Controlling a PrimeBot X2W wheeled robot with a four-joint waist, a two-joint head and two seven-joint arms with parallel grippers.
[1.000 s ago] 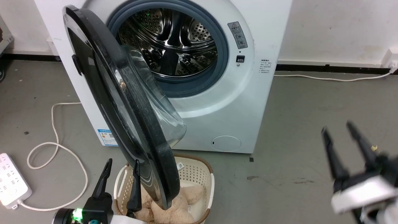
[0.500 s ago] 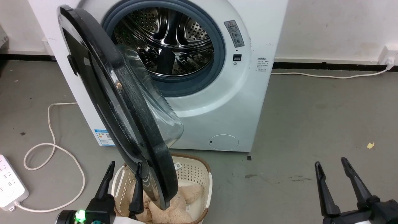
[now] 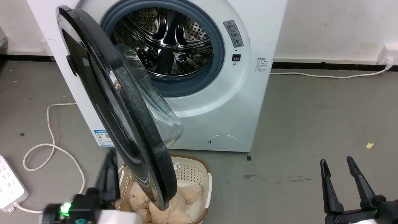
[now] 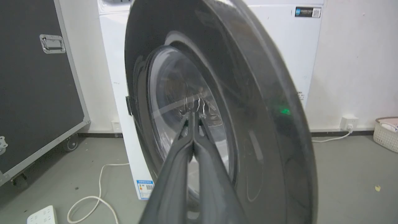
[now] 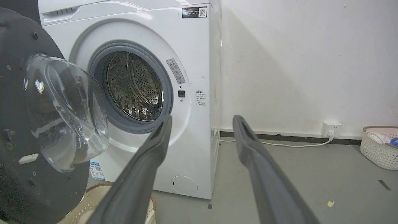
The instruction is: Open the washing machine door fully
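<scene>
Left gripper (image 4: 193, 107), fingers together, faces the outer side of the half-open round black-rimmed glass washing machine door (image 3: 124, 102); hook its rim, then pull wider. Your right gripper (image 3: 336, 159) has its fingers apart.

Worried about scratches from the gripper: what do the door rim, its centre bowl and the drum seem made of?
The washing machine door has a glossy black rim, probably plastic, with sharp reflections. Its bowl is clear, glass or hard plastic, see-through with bright glints. The drum is perforated polished metal, likely stainless steel, mirror-bright.
</scene>
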